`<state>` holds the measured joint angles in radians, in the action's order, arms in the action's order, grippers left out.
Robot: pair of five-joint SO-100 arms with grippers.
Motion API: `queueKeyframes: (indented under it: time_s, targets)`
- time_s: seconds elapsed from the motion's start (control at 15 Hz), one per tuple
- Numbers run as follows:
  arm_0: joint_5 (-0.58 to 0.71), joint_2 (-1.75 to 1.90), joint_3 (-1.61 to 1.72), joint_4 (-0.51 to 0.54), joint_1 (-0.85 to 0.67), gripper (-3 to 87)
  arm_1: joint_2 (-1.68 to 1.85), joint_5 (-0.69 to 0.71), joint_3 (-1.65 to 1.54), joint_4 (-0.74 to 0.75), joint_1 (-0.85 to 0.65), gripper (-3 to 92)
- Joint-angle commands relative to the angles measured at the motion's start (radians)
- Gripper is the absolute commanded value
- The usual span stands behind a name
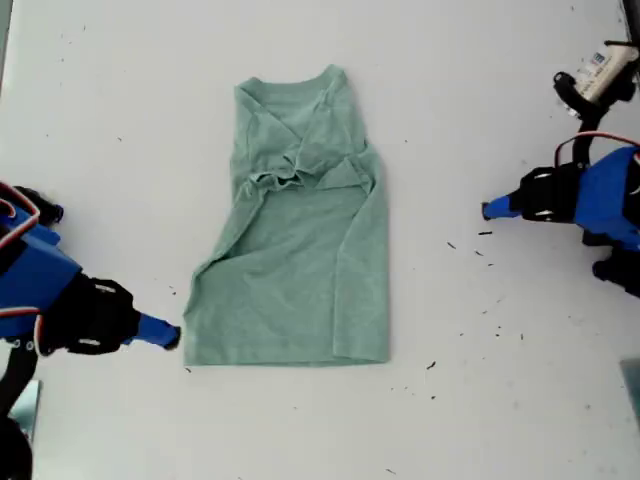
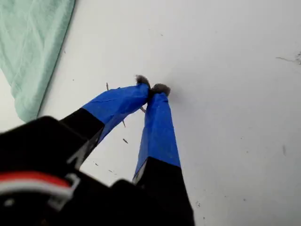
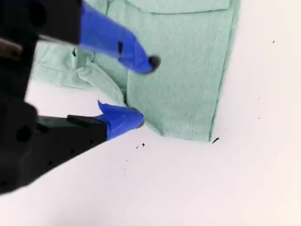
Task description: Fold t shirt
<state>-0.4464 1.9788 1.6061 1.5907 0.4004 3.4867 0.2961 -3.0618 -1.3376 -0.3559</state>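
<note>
I read this as a robotics lab bench: a plain white tabletop flecked with small dark specks, two blue-and-black hobby arms with exposed red wiring at the exterior view's left and right edges.

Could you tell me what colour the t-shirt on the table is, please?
The t shirt is a plain sage green, with no pattern; the exterior view shows it best.

Wrinkled sage-green t shirt, sides folded inward, flat on the white table, neckline toward the exterior view's top.
</note>
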Motion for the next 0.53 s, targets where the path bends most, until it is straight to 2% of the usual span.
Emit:
queueKeyframes:
  time_s: [0.0,0.27,0.47]
  targets:
    - [0.018,0.021,-0.061,-0.012,0.009,28.9,0.015,0.006,-0.041,0.0,0.0,2.2]
    - [-0.011,-0.107,0.0,-0.032,-0.002,30.1,0.015,-0.003,-0.041,0.0,0.012,2.2]
    - [-0.031,-0.161,0.206,-0.21,-0.002,29.1,0.015,-0.023,-0.041,0.0,0.044,2.2]
